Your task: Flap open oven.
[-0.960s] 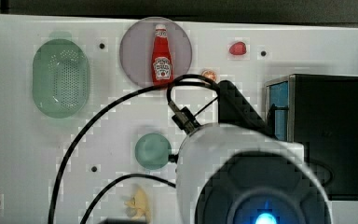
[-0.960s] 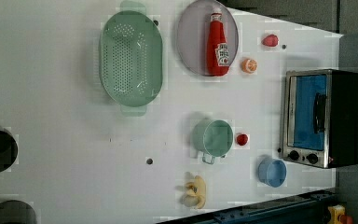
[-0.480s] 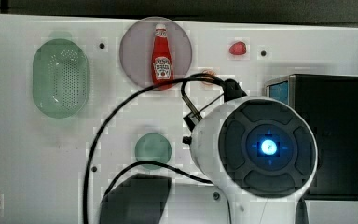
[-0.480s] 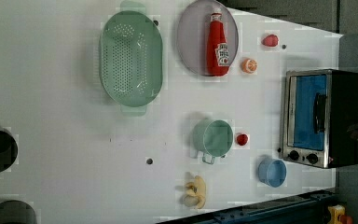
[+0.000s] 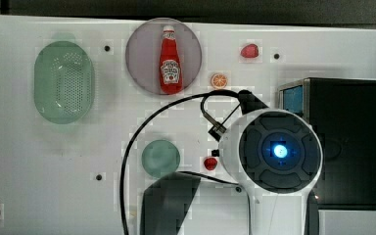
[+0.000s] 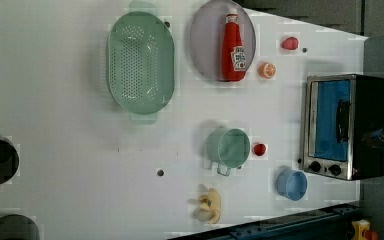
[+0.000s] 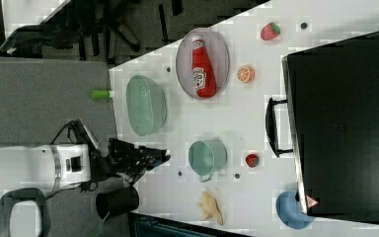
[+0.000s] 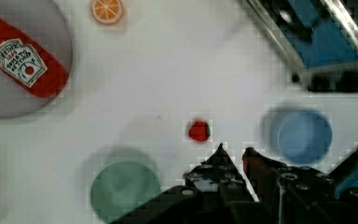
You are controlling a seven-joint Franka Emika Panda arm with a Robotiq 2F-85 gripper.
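The oven (image 6: 330, 120) stands at the left view's right, a black box with a silver frame, a blue-tinted door and a bar handle (image 6: 343, 120); the door is shut. Its black top (image 5: 347, 137) lies partly under my arm in the top view, and the handle (image 7: 271, 126) sticks out toward the table in the right view. My gripper (image 8: 235, 151) hangs high above the table, near a small red fruit (image 8: 199, 130). The oven's door (image 8: 317, 46) and knobs lie further off. Its fingers stand a narrow gap apart with nothing between them.
A ketchup bottle (image 6: 232, 47) lies on a grey plate (image 6: 205, 40), beside a green colander (image 6: 140, 62). A green pot (image 6: 227, 148), a blue bowl (image 6: 291, 184), a banana (image 6: 209, 206), an orange slice (image 6: 267, 70) and a strawberry (image 6: 289, 43) dot the white table.
In the top view my arm's lit joint has moved up the picture, and now covers less of the oven's top. A dark part of the gripper has come in at the left view's right edge, beside the oven.
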